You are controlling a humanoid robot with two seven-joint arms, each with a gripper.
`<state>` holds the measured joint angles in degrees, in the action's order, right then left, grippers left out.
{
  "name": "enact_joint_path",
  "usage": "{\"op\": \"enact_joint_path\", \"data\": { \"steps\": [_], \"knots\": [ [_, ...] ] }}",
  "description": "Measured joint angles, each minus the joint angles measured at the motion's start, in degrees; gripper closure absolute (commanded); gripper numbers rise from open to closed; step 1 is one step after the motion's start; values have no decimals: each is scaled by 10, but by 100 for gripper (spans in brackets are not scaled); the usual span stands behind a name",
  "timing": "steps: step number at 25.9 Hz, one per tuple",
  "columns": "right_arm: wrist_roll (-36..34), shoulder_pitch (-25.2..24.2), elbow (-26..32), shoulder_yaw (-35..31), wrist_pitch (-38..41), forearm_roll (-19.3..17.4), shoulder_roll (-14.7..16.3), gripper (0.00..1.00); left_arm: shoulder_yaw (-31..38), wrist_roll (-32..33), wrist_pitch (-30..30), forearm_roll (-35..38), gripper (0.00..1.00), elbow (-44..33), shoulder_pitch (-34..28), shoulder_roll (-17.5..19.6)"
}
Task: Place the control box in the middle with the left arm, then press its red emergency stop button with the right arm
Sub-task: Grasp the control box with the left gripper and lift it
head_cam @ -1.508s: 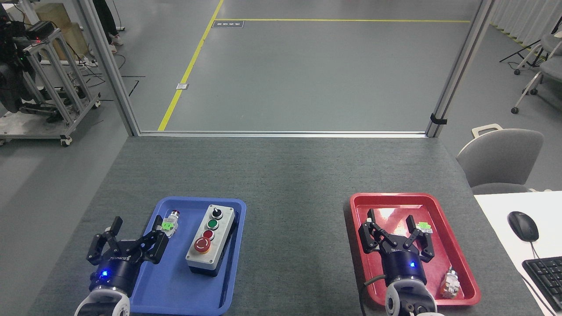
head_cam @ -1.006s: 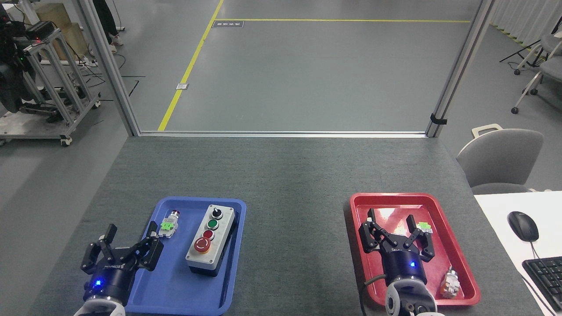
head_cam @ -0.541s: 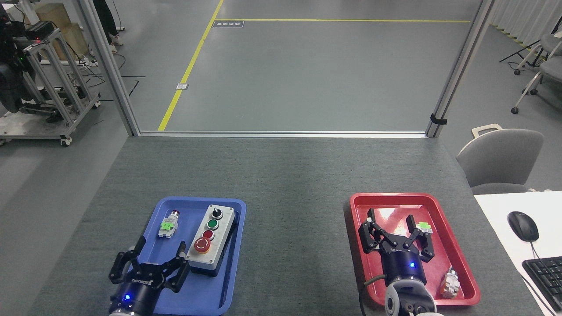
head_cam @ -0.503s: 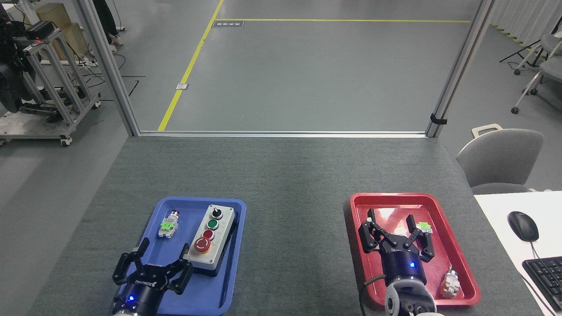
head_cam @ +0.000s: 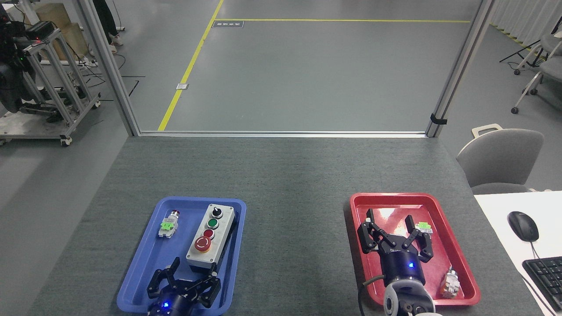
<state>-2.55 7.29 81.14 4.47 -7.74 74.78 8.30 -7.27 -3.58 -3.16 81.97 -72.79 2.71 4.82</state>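
Table [head_cam: 281,175]; left claw [head_cam: 184,283] frame-cropped.

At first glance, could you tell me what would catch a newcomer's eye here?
Two bright trays on the grey table: a blue tray at left and a red tray at right. The control box lies in the blue tray, its red emergency stop button nearest me. The left gripper hovers open just before the box; the right gripper is open over the red tray.

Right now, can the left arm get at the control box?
Probably yes. The left pincer is open just short of the control box's near end in the blue tray, with nothing between.
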Motion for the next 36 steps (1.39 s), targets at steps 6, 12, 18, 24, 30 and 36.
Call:
{"op": "enact_joint_path", "data": {
  "steps": [6, 12, 18, 24, 30, 36],
  "knots": [
    [0, 0, 0, 0, 0, 0, 1, 0, 0, 5, 4, 0, 2, 41, 36, -5],
    [0, 0, 0, 0, 0, 0, 1, 0, 1, 3, 7, 0, 2, 85, 68, -4],
    [0, 0, 0, 0, 0, 0, 1, 0, 1, 0, 7, 0, 2, 129, 100, -6],
    [0, -1, 0, 0, 0, 0, 0, 0, 0, -2, 6, 0, 41, 142, 113, -7],
    [0, -1, 0, 0, 0, 0, 0, 0, 0, -2, -23, 0, 100, 144, 114, -2],
    [-1, -1, 0, 0, 0, 0, 0, 0, 4, 2, -47, -5, 100, 130, 114, 0]
  ]
}}
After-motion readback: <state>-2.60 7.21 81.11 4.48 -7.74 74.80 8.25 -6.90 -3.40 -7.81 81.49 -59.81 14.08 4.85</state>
